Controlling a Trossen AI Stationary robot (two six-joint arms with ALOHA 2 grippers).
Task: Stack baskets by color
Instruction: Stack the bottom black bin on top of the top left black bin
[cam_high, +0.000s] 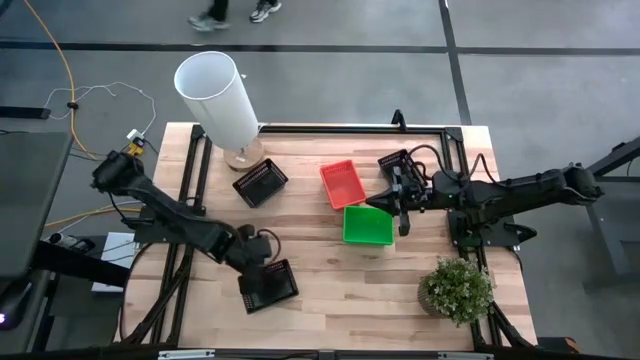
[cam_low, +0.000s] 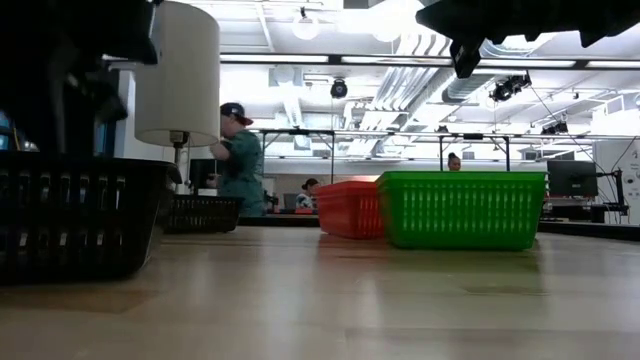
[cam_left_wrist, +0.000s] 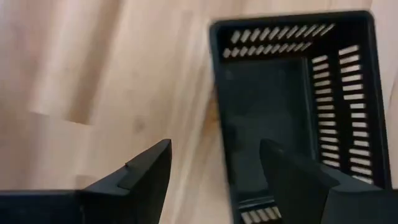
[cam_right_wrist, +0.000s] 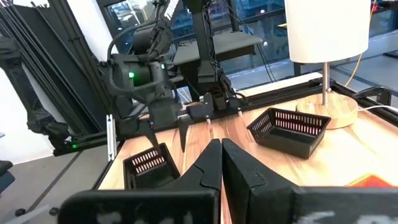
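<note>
The left gripper (cam_high: 262, 278) hangs over the front-left part of the table (cam_high: 330, 300), jaws spread wide with nothing between them, straddling one side wall of the near black basket (cam_high: 268, 285); in the left wrist view one finger (cam_left_wrist: 146, 174) stands outside that wall over bare wood and the other inside the basket (cam_left_wrist: 298, 106), which reads as a set-up for pinching the rim so the basket can be lifted, though no squeeze has been made. Further back and a little right, the second black basket (cam_high: 260, 182) sits tilted by the foot of the white cylinder (cam_high: 218, 95), well apart from the first; it is the likely landing place, since like colours must end up together. Towards the middle, the red basket (cam_high: 342, 184) and the green basket (cam_high: 368, 226) stand just beside each other, corner to corner, each upright on the wood; whether either is already a nested pile cannot be told from above or from the table-level view. Right of them the right gripper (cam_high: 402, 203) is pinched fully shut and carries nothing, held raised near the green basket's edge, seemingly parked clear while the other arm works. The potted plant (cam_high: 457, 290) stands at the front-right corner, out of the way
</note>
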